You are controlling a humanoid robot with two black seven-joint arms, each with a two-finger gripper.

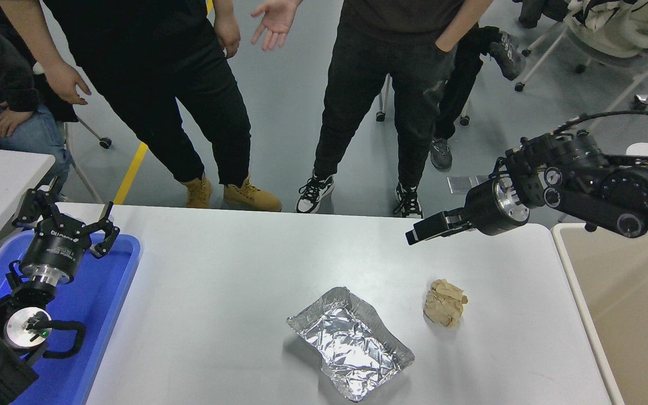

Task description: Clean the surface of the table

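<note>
A: Wide white-grey matte surface [217, 292] with rounded corners fills the lower frame. Two bits of litter on it: a crumpled silver foil bag [350, 342] near the front edge, and a wadded ball of brown paper [444, 302] just beside it to the right, apart from it.

B: The arms?

A: Right hand [421, 230] comes in from the right edge, held above the far right part of the surface, pointing left, up and back from the paper ball. It holds nothing. The fingers are seen side-on, and I cannot tell for certain whether they are drawn together or spread.

B: Left?

A: Left hand [65, 216] parked at lower left over a blue plastic tray [104, 315], fingers spread, released, holding nothing.

B: Why that placing?

A: My reading: the beige bin [583, 292] butts against the right edge so litter goes straight across into it. The paper ball is nearest the bin, a likely first pick.

B: Room?

A: Plenty of bare surface around both items. People's legs [358, 112] stand beyond the far edge, close to the right arm's reach.
</note>
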